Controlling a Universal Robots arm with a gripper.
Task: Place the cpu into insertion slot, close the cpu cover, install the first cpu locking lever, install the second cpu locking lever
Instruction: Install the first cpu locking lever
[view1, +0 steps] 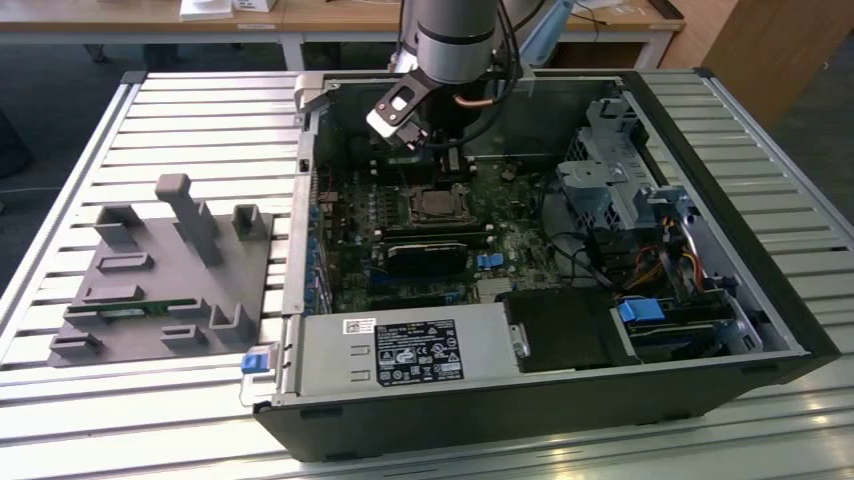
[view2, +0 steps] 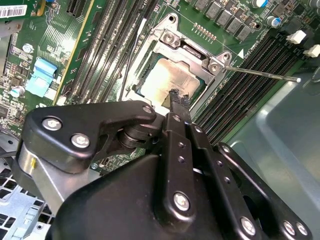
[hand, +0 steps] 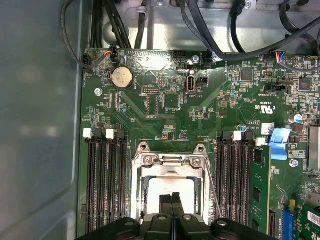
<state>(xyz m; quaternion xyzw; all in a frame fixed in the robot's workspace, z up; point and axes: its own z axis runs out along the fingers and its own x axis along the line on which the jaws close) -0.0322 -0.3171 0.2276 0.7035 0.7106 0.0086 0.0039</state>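
Note:
The cpu (hand: 162, 190) (view2: 165, 75) lies in the insertion slot (view1: 434, 205), its bright silver top showing through the window of the cpu cover (hand: 170, 161) (view2: 192, 44). The cover lies flat over it. My gripper (hand: 171, 198) (view2: 176, 96) (view1: 430, 140) is shut, fingertips pressed together with nothing between them, right above the cpu's top near one edge of the window; I cannot tell whether they touch it. One thin locking lever (view2: 262, 74) (hand: 214, 187) sticks out obliquely from the socket's side. A second thin lever (view2: 131, 55) runs along the opposite side.
Long black memory slots (hand: 105, 185) flank the socket on both sides, one holding a green module (hand: 260, 185). The open computer case's walls (view1: 787, 300) surround the board, with a power supply (view1: 400, 355) in front. A grey fixture (view1: 160, 270) sits on the table at the exterior view's left.

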